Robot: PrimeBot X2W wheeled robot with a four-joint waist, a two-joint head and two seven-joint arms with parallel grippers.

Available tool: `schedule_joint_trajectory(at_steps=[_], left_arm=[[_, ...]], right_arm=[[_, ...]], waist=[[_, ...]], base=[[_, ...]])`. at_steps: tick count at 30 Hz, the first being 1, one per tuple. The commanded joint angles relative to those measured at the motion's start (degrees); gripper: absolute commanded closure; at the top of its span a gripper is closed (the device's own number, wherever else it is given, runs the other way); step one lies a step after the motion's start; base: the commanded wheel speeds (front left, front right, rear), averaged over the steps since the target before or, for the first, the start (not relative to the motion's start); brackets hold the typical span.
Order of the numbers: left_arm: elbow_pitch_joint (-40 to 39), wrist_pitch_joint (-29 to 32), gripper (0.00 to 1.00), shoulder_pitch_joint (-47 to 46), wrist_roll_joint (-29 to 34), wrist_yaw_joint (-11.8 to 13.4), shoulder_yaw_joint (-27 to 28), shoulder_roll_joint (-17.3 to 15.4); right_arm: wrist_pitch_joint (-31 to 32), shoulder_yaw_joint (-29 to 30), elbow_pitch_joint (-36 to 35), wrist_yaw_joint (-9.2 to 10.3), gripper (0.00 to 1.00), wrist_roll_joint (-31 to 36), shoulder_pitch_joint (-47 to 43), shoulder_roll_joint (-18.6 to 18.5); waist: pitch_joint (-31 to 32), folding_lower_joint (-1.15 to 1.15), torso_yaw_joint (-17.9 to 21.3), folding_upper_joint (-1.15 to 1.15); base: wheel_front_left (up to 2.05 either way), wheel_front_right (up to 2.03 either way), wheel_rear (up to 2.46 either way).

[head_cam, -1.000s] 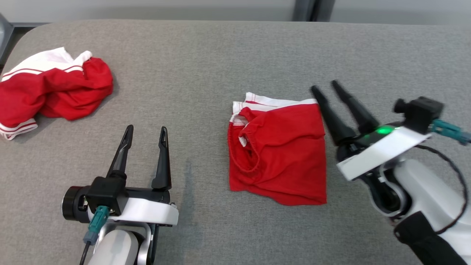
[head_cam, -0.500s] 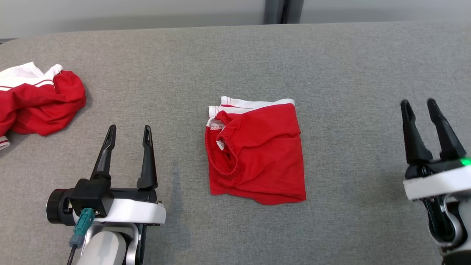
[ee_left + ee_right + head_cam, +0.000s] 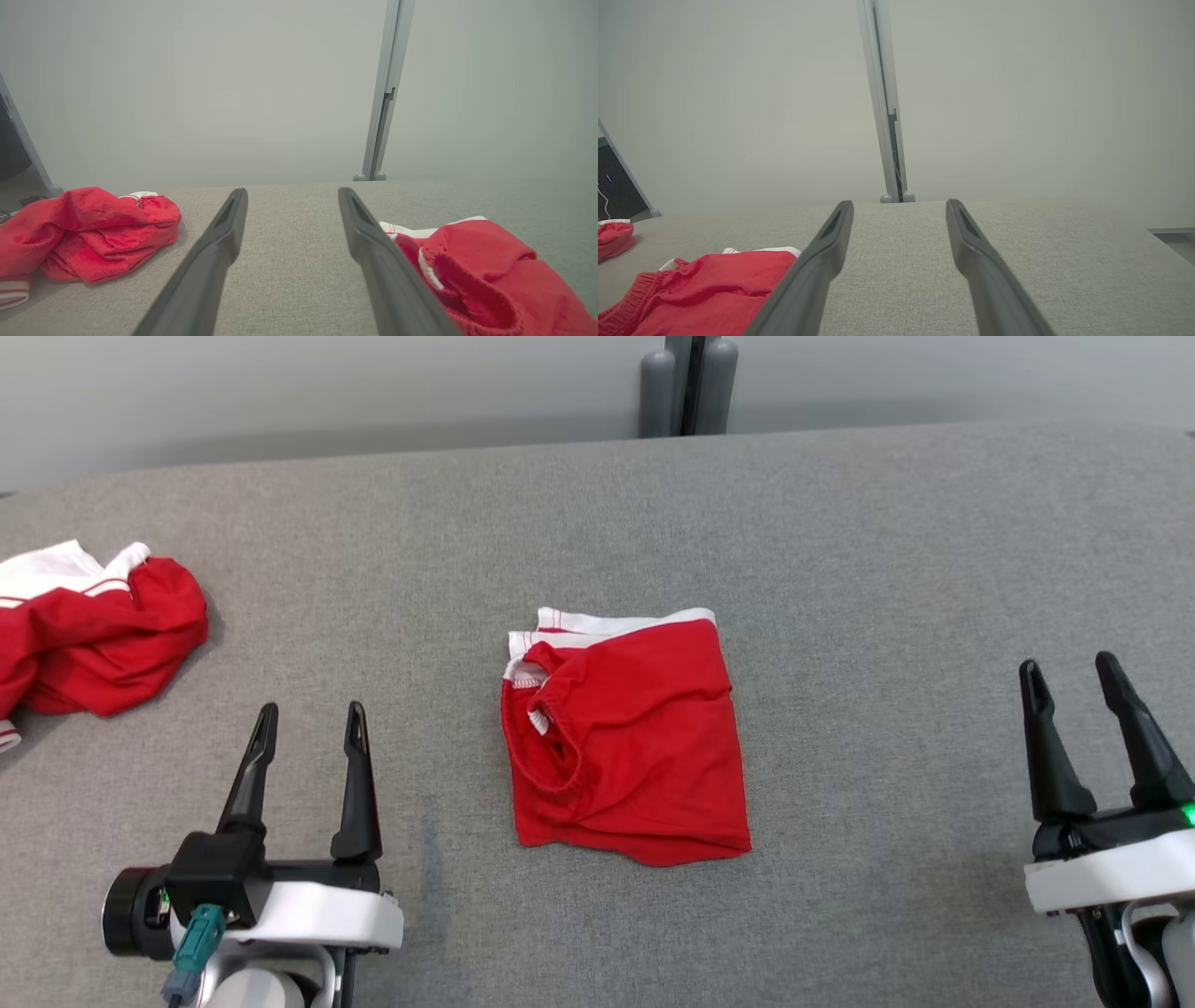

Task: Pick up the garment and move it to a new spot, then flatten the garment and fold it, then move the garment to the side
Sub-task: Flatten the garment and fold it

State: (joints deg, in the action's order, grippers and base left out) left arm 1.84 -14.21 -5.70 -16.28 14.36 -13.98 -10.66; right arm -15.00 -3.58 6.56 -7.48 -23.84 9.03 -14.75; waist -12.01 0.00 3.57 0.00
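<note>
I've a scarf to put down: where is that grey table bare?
Bare: between the folded garment and the crumpled garment at the left edge; right of the folded one; and the whole far strip of the table. Crowded only at that left edge.

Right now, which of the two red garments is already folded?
The centre garment, lying as a flat squared-off rectangle with white trim at its far edge; the left garment is a crumpled heap.
</note>
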Motion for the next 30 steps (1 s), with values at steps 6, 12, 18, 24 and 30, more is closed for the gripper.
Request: schedule_joint_trajectory(at_steps=[6, 12, 18, 24, 30], left_arm=[[-0.9, 0.8, 0.00, 3.9, -1.0, 0.7, 0.2, -1.2], [-1.4, 1.0, 0.00, 7.0, -1.9, 0.8, 0.3, -1.5], [-2.3, 1.8, 0.00, 10.5, -2.6, 1.1, 0.3, -2.4], [-3.8, 3.2, 0.00, 12.9, -2.7, 1.3, -0.1, -3.3], [-4.3, 3.9, 0.00, 13.7, -2.9, 1.5, -0.5, -3.5]], right_arm=[[-0.2, -0.1, 0.5, -0.03, 0.00, 2.5, -3.3, 0.4], [0.1, -0.2, 0.8, -0.03, 0.00, 4.2, -5.8, 0.4], [1.4, 0.3, 0.4, -0.03, 0.00, 5.4, -8.5, 0.8], [3.3, 1.0, -1.4, -0.03, 0.00, 6.7, -11.0, 1.1], [4.1, 2.1, -2.3, -0.03, 0.00, 7.3, -12.3, 1.7]], waist=[[4.1, 0.00, 0.4, 0.00], [7.2, 0.00, 0.5, 0.00], [10.5, 0.00, 0.7, 0.00], [13.0, 0.00, 0.9, 0.00], [14.1, 0.00, 0.9, 0.00]], base=[[0.00, 0.00, 0.00], [0.00, 0.00, 0.00], [0.00, 0.00, 0.00], [0.00, 0.00, 0.00], [0.00, 0.00, 0.00]])
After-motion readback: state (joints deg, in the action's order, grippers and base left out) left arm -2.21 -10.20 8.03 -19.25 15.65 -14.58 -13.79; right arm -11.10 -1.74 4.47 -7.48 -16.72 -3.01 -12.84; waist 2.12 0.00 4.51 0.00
